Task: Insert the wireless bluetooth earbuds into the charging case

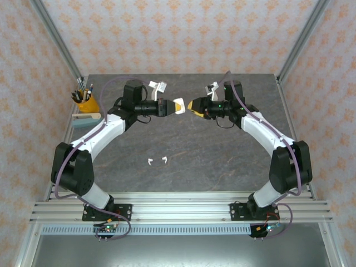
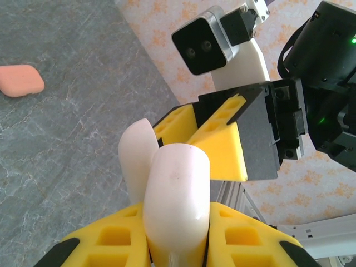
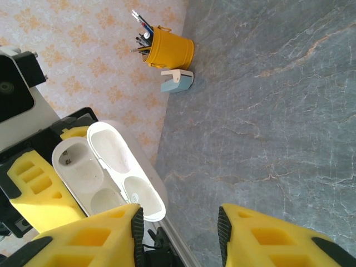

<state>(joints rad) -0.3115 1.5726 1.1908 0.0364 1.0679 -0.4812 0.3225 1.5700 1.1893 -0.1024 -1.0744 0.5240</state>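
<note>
Two yellow-padded jaws of the left gripper point(image 2: 177, 236) clamp a white charging case point(image 2: 175, 189), its lid open toward the right gripper point(image 3: 178, 222), whose jaws stand apart, holding nothing, just beside it. Two white earbuds point(image 1: 150, 162) lie on the table point(image 1: 222, 156) between the arms, nearer the bases. A yellow pencil cup point(image 1: 86, 103) stands far left.

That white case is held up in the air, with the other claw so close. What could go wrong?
The left gripper pinches the open white case in mid-air; a bump from the right gripper close by could twist it loose. The two white earbuds on the table are tiny and could slip when picked up.
</note>
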